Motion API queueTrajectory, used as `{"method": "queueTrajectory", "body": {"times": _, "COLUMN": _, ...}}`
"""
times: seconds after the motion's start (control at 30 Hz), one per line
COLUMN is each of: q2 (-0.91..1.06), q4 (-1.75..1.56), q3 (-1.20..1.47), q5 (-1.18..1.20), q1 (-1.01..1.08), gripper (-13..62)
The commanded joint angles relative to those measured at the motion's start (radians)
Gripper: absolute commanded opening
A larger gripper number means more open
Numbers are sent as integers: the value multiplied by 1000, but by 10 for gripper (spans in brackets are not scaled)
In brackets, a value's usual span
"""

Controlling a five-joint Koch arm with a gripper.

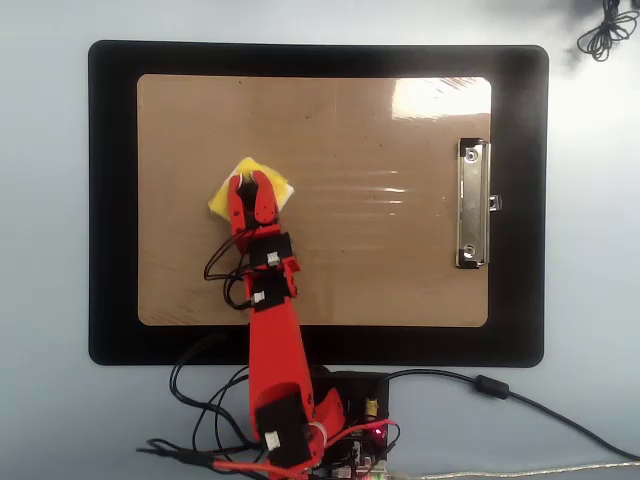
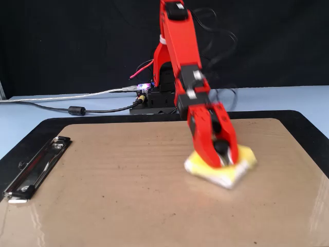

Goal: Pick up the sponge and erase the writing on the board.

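The yellow sponge lies on the tan board, left of its middle in the overhead view. My red gripper comes down on the sponge from above, its jaws closed on it and pressing it to the board. In the fixed view the gripper and the sponge are blurred, and the sponge's white layer shows at its lower edge. The board looks glossy and bare. No writing shows in either view. The sponge's black dot is hidden under the gripper.
The silver clip sits at the board's right short side, and at the left in the fixed view. A black mat surrounds the board. The arm's base and loose cables lie below the mat. A coiled cable lies top right.
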Motion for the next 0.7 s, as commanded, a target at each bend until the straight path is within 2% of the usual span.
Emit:
{"method": "queueTrajectory", "body": {"times": 0.0, "q2": 58, "q4": 21, "q3": 32, "q5": -155, "q1": -80, "gripper": -78}}
{"method": "queueTrajectory", "body": {"times": 0.07, "q2": -14, "q4": 9, "q3": -5, "q5": -167, "q1": -127, "gripper": -79}}
{"method": "queueTrajectory", "body": {"times": 0.17, "q2": -291, "q4": 14, "q3": -304, "q5": -152, "q1": -83, "gripper": -78}}
{"method": "queueTrajectory", "body": {"times": 0.2, "q2": -327, "q4": 18, "q3": -351, "q5": -152, "q1": -84, "gripper": -78}}
{"method": "queueTrajectory", "body": {"times": 0.27, "q2": -307, "q4": 46, "q3": -388, "q5": -153, "q1": -95, "gripper": -78}}
{"method": "queueTrajectory", "body": {"times": 0.47, "q2": 81, "q4": 184, "q3": -48, "q5": -202, "q1": -316, "gripper": -79}}
{"method": "queueTrajectory", "body": {"times": 0.57, "q2": 112, "q4": 196, "q3": -12, "q5": -330, "q1": -483, "gripper": -79}}
{"method": "queueTrajectory", "body": {"times": 0.67, "q2": 97, "q4": 198, "q3": -17, "q5": -408, "q1": -566, "gripper": -79}}
